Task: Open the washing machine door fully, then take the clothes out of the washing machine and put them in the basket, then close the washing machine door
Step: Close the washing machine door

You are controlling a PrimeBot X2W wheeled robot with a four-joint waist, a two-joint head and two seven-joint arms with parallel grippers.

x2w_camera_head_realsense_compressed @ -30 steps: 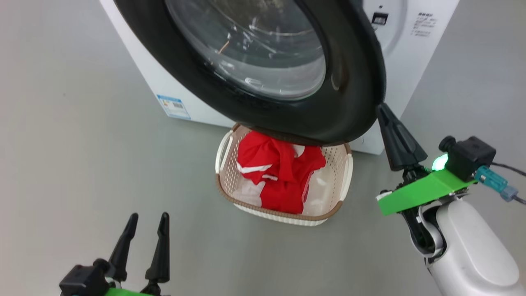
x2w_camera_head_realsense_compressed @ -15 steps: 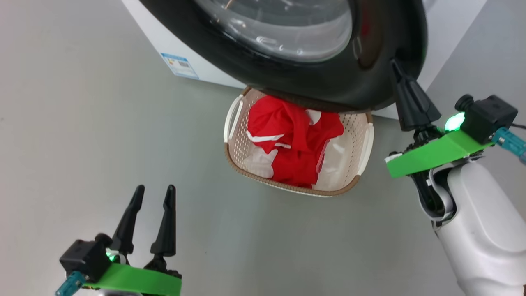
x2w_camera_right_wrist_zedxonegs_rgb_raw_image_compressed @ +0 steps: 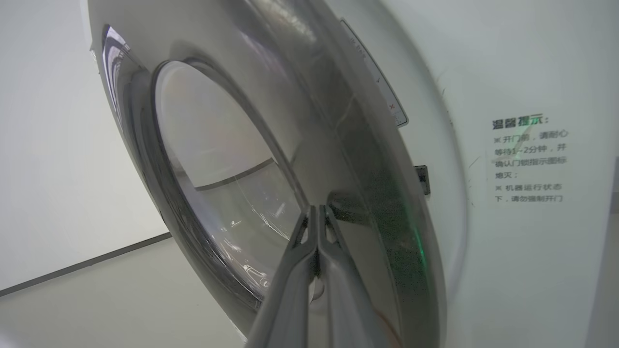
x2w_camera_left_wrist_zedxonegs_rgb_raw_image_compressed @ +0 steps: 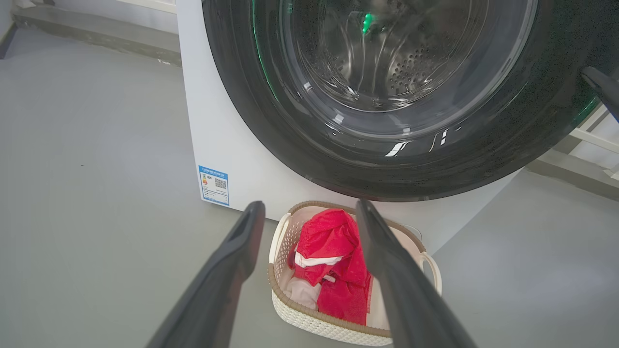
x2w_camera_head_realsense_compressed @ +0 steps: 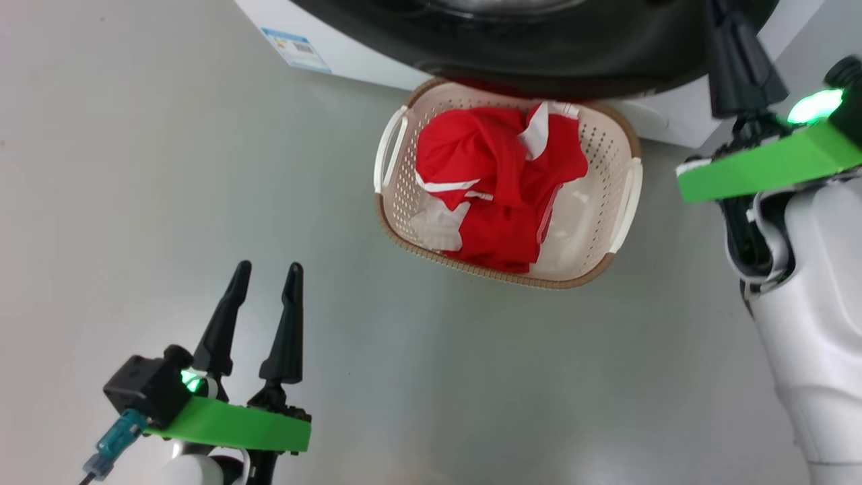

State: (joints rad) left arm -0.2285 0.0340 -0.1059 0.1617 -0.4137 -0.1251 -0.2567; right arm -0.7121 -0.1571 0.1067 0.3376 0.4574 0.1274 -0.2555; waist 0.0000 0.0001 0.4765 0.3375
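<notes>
Closing the washing machine door is, as I judge it, the one step left. The clothes lie heaped red and white in the basket, which stands on the floor just before the washing machine, toward 12 o'clock in my head view and partly under the door's lower edge. Through the door glass in my left wrist view I make out perforated steel and nothing red, so I take the drum to be emptied, though the glare hides part of it. My right hand is up at 1 o'clock in the head view, its fingers pressed together with nothing between them, and their tips seem to rest against the dark ring of the door near its outer edge. From that wrist the door shows edge-on, with a gap between it and the white front at 3 o'clock, so I read it as swung most of the way round but not latched. My left hand hangs low at 7 o'clock, fingers spread and empty, well apart from the basket and pointing toward it. What remains, I think, is to push the door home until it seats, watching that its lower rim passes the basket without catching it.
</notes>
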